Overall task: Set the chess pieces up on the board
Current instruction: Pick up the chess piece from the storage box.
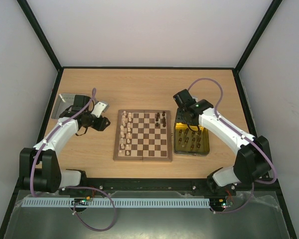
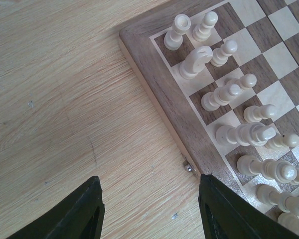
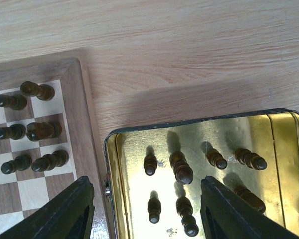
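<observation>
While both jaws gape empty, pale chess pieces upright, rows running near-to-far along board left edge.

Even, diffuse light from above; I see only soft shadows. Overhead view: sharp, with the walls near white-out. Left wrist view: pale pieces slightly glary; fingers dark and blurred at the lower edge. Right wrist view: tray floor gleams; a broad soft shadow lies on the table beside it.

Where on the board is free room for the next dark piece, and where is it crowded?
Free: the right columns of the board, on the near side of the dark pieces in the far right corner, and the middle squares. Crowded: the left columns, lined with pale pieces.
</observation>
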Controlling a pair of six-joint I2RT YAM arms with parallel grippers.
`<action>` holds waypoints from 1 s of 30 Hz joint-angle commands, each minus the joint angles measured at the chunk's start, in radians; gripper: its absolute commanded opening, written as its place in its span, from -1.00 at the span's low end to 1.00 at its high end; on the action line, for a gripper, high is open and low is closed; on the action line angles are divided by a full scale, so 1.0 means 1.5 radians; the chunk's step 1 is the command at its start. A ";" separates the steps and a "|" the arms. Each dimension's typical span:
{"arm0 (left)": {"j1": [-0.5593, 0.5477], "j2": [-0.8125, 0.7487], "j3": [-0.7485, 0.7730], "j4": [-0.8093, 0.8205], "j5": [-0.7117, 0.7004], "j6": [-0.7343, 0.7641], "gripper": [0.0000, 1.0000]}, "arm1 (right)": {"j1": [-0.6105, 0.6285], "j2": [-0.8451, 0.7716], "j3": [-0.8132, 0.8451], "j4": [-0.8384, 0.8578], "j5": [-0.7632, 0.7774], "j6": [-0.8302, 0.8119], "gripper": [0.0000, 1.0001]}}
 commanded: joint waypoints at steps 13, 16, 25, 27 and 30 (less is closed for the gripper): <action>-0.003 -0.016 -0.011 0.000 0.012 0.002 0.09 | 0.001 0.059 -0.043 0.008 -0.041 0.018 -0.03; -0.003 -0.017 -0.012 0.000 0.012 0.002 0.09 | 0.001 0.053 -0.050 0.008 -0.044 0.017 -0.11; -0.003 -0.020 -0.011 0.000 0.011 0.001 0.09 | 0.001 0.065 -0.073 0.030 -0.057 0.015 -0.29; -0.003 -0.020 -0.012 0.000 0.010 0.001 0.09 | 0.001 0.072 -0.071 0.033 -0.061 0.014 -0.30; -0.003 -0.019 -0.011 0.000 0.011 0.001 0.09 | 0.001 0.085 -0.065 0.036 -0.062 0.012 -0.31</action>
